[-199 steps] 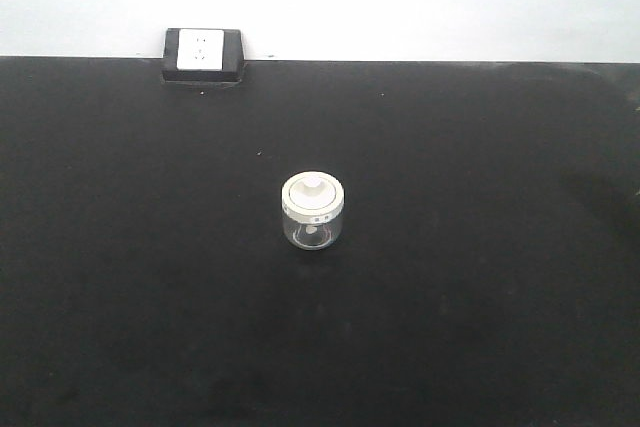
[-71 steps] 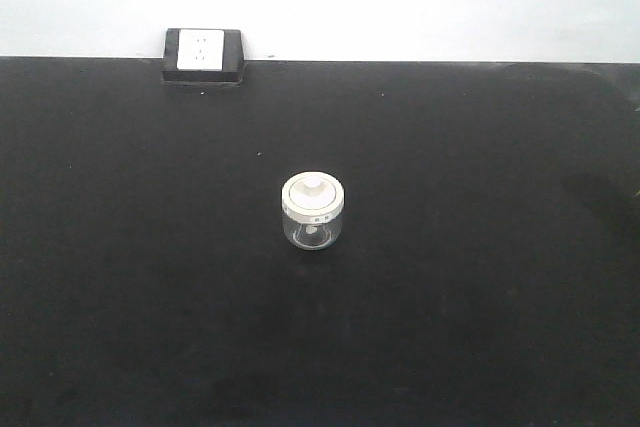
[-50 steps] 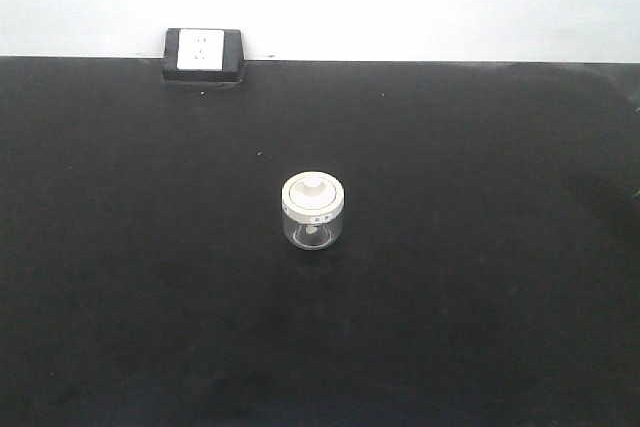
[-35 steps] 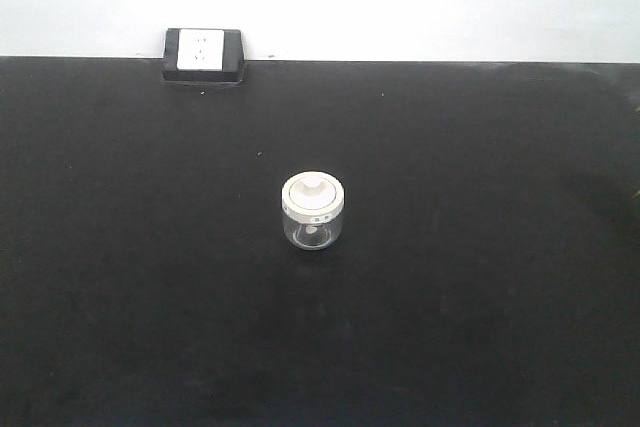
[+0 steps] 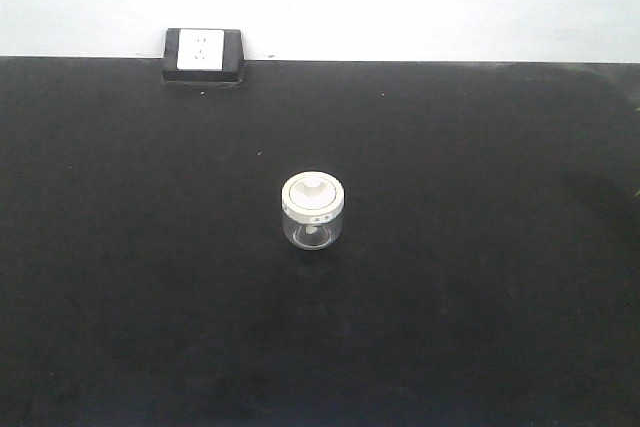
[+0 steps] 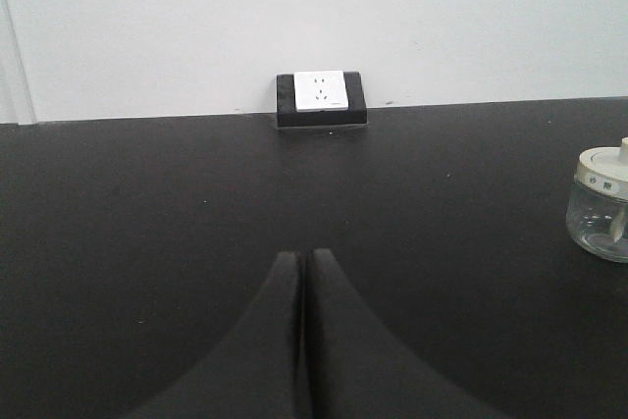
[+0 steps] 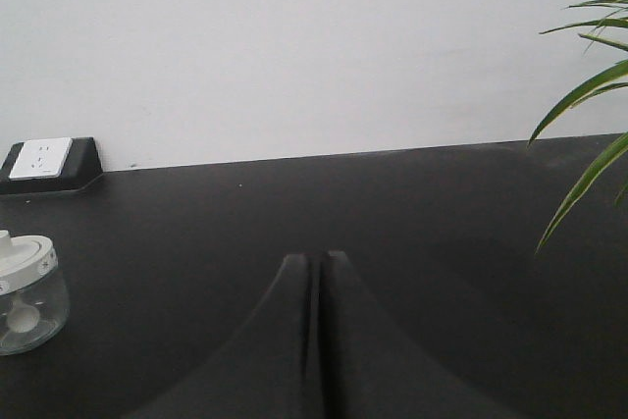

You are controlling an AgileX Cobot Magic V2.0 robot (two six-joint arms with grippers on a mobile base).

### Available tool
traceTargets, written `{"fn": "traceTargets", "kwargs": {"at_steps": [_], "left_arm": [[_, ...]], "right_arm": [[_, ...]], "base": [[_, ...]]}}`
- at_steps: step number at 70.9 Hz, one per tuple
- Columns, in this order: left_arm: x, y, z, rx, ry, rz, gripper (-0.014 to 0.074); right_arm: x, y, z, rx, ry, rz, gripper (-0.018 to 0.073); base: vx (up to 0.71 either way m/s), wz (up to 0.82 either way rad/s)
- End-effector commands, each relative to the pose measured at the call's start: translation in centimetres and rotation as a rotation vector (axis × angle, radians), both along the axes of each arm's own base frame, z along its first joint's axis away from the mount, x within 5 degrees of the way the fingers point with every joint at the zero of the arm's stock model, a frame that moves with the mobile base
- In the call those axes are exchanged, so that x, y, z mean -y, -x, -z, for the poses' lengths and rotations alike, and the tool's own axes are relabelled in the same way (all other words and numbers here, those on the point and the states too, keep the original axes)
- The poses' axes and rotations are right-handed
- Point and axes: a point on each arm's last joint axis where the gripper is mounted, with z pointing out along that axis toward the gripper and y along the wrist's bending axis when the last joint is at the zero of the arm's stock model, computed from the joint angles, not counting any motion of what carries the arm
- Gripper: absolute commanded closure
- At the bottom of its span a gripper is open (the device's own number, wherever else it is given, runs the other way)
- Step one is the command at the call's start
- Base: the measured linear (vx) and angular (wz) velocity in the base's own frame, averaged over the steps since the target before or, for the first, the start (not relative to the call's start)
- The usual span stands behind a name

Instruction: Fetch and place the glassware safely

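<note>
1 glass jar (image 5: pixel 314 212) with a cream-white lid stands upright near the middle of the black table (image 5: pixel 480 297), touching nothing, and 1 black-framed white power socket (image 5: pixel 203 54) sits at the table's far edge against the wall. The 2 grippers, left gripper (image 6: pixel 300 260) and right gripper (image 7: pixel 316 262), each have their fingers pressed together, empty, well apart from the jar. Several green plant leaves (image 7: pixel 589 95) show at the right wrist view's edge.

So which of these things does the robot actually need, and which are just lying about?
Needed:
glass jar with its cream lid
left gripper, shut
right gripper, shut

Just there:
socket box by the wall
plant leaves
black table
</note>
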Motion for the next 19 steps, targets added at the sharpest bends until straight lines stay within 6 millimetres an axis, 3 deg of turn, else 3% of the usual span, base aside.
{"fn": "traceTargets", "kwargs": {"at_steps": [1,19], "left_arm": [[-0.02,-0.02,0.22,0.053,0.018,-0.003,0.0603],[-0.02,-0.02,0.22,0.053,0.018,-0.003,0.0603]], "right_arm": [[-0.04,0.06,-0.05,0.065,0.012,-0.003,0.0563],[-0.04,0.06,-0.05,0.065,0.012,-0.003,0.0563]], "base": [[0.0,0.0],[0.0,0.0]]}}
